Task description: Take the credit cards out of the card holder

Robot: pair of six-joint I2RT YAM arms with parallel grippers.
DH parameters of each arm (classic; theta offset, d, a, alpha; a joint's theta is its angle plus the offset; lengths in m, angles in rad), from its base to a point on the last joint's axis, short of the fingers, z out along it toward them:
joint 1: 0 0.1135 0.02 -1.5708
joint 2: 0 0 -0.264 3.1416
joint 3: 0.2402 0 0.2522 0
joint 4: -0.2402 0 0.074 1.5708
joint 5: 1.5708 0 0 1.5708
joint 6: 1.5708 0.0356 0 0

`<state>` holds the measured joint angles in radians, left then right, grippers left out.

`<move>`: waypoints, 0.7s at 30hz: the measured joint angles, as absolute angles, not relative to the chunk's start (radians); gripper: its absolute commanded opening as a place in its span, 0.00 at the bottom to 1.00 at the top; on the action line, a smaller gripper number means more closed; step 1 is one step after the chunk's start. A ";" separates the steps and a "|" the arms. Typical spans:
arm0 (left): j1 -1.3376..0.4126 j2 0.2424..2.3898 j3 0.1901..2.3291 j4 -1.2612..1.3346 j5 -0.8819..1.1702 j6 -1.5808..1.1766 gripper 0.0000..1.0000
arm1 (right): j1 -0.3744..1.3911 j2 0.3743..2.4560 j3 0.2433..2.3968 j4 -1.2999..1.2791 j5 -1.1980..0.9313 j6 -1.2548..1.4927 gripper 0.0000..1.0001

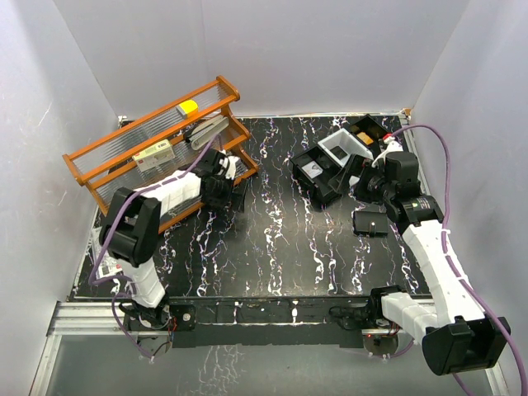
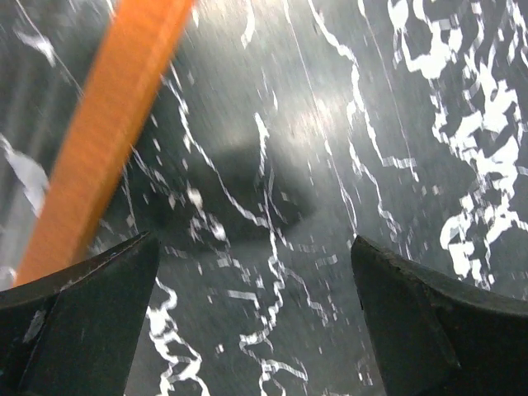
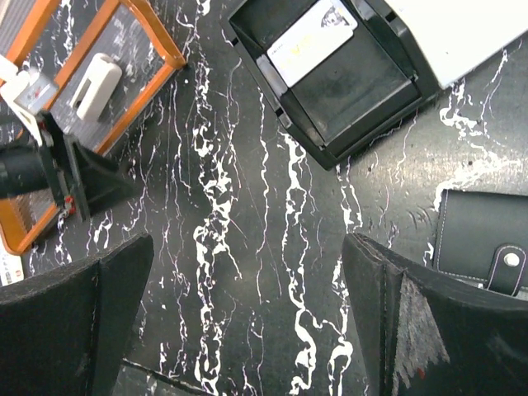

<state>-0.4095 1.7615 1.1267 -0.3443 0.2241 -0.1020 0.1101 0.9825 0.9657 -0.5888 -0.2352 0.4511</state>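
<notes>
**Both grippers open; card holder closed on the table beside the tray**

The black tray (image 3: 355, 91) serves as landmark. The card holder (image 3: 478, 235) lies flat on the marbled table (image 1: 272, 247), near the tray's near-right corner with a strip of bare table between them. It is folded shut, black stitched outside up, with its snap tab visible.

The right gripper (image 3: 247, 247) hovers over the table just on the near side of the tray, jaws spread wide and empty. The card holder lies beside its right finger; the two do not touch.

The left gripper (image 2: 254, 247), likewise wide apart and empty, hangs over bare table well to the left of the tray, beside the orange rack (image 2: 107, 124).

One white card (image 3: 312, 41) lies in a tray compartment.
</notes>
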 measured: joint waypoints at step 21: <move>-0.328 2.053 1.461 -0.321 0.078 -0.174 0.99 | 0.109 1.011 0.950 -0.664 -0.211 0.447 0.98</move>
<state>-0.3283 2.0533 1.4609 -0.3214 0.0780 -0.1738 0.1093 1.0111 0.9504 -0.6636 -0.2108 0.4469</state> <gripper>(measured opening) 0.985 0.981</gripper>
